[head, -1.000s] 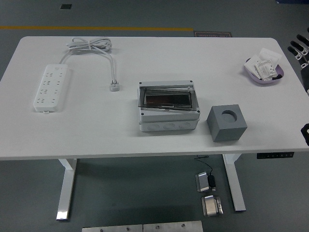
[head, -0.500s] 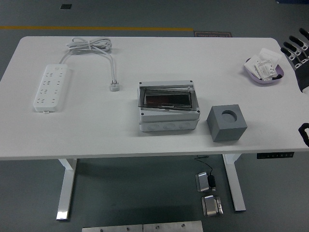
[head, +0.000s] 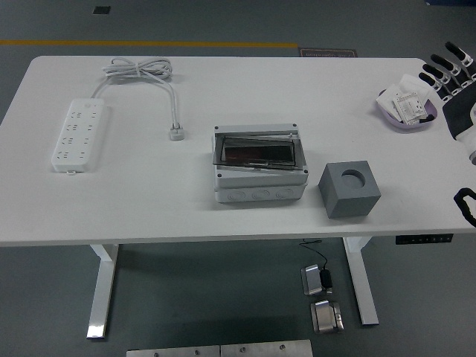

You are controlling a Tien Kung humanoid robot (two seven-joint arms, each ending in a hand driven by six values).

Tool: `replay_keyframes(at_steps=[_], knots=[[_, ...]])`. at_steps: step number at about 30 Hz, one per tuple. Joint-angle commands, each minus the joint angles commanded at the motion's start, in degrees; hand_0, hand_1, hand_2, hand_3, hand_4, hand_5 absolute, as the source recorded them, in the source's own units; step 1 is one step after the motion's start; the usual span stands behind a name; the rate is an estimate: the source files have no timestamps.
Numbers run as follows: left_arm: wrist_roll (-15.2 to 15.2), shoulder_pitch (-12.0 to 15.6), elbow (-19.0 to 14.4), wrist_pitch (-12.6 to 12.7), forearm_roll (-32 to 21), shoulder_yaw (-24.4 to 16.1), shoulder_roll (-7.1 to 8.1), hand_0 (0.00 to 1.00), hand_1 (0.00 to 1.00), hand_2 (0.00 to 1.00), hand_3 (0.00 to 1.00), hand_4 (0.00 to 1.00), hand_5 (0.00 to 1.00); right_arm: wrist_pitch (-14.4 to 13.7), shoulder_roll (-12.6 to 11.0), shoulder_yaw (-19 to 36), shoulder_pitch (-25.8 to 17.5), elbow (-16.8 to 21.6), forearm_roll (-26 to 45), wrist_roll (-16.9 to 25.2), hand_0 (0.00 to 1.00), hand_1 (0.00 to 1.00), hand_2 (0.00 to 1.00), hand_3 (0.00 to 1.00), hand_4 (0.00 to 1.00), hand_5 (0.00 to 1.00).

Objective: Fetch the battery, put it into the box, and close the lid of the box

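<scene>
A lab or workshop: bare grey floor (head: 223,22) with a yellow line (head: 149,43), white adjustable-leg tabletop (head: 149,186), metal plates (head: 219,349) below.

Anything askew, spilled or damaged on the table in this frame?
Only the smoky transparent lid of the grey plastic junction box: it sits tilted, not square with the box rim. Nothing looks spilled or broken. The right hand hovers, fingers spread, by the purple dish.

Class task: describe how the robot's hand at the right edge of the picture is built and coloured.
Only the right hand shows. Its fingers are black with pale grey or white segments, giving a banded look. The back of the hand is black, with white parts below it toward the wrist. No cables or markings are clear. The left arm is out of view.
</scene>
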Motion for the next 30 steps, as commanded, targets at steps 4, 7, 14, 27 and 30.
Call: replay_keyframes(at_steps=[4,7,14,27,30], knots=[[0.03,0.08,0.02,-0.02,-0.02,0.15,0.08,0.649,0.686,0.656,0.682,0.746,0.141,0.27,0.0,-0.15,0.14,-0.09,-0.03,-0.08,0.723,0.623,0.642,0.706,0.916,0.937],[0.03,0.11,0.01,-0.02,0.09,0.14,0.18,0.649,0.686,0.656,0.682,0.746,0.141,0.38,0.01,-0.3,0.17,-0.15,-0.12,-0.16,0.723,0.623,0.642,0.706,0.916,0.937],[0.06,0.11,0.04,0.0,0.33,0.16,0.22,0.649,0.687,0.656,0.682,0.746,0.141,0.49,0.05,-0.51,0.36,-0.26,-0.4,-0.32,0.724,0.623,0.643,0.708,0.916,0.954],[0.07,0.43,0.03,0.01,0.18,0.26,-0.13,0.648,0.687,0.656,0.682,0.746,0.143,0.06,0.11,-0.43,0.15,-0.23,0.04,-0.15,0.725,0.624,0.644,0.709,0.924,0.976],[0.0,0.35,-0.03,-0.02,0.18,0.33,-0.15,0.648,0.686,0.657,0.682,0.746,0.144,-0.16,0.15,-0.19,0.16,0.08,-0.05,0.08,0.722,0.625,0.644,0.71,0.928,0.982]])
